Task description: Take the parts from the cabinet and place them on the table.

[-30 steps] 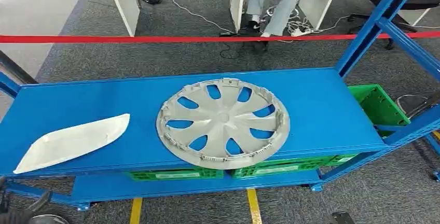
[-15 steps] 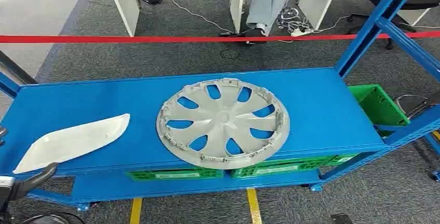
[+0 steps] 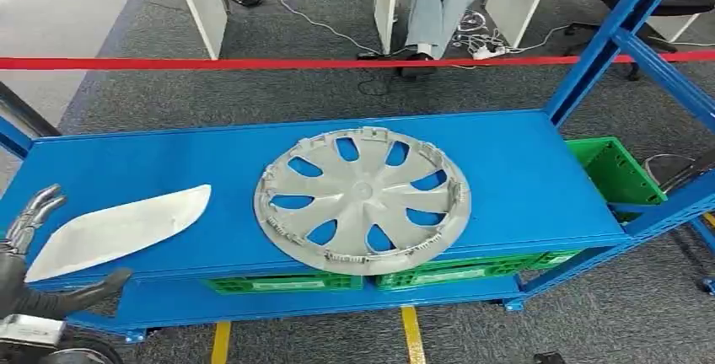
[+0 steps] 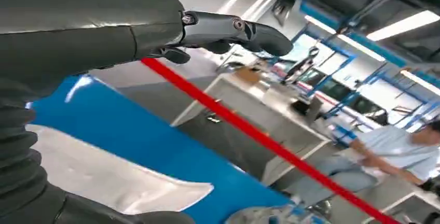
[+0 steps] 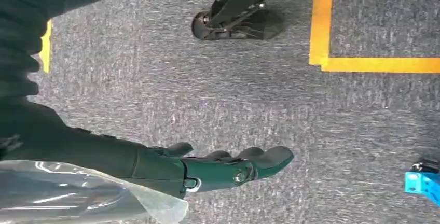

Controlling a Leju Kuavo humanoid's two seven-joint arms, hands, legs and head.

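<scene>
Reaching in for first pick: left hand (image 3: 29,250), fingers spread and holding nothing, hovering just beside flat white elongated plastic panel (image 3: 118,229) lying on blue metal shelf (image 3: 523,170). Round silver plastic wheel cover (image 3: 362,200) sitting further off. Right hand (image 5: 207,169) hanging unclenched, empty, over floor. Next: closing fingers around panel's near edge.

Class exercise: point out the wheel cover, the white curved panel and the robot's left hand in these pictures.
wheel cover (image 3: 362,190): head view, on its central hub.
white curved panel (image 3: 118,229): head view, on the middle of its upper face.
left hand (image 3: 29,254): head view, on the middle of the hand, at the panel's near end.
</scene>
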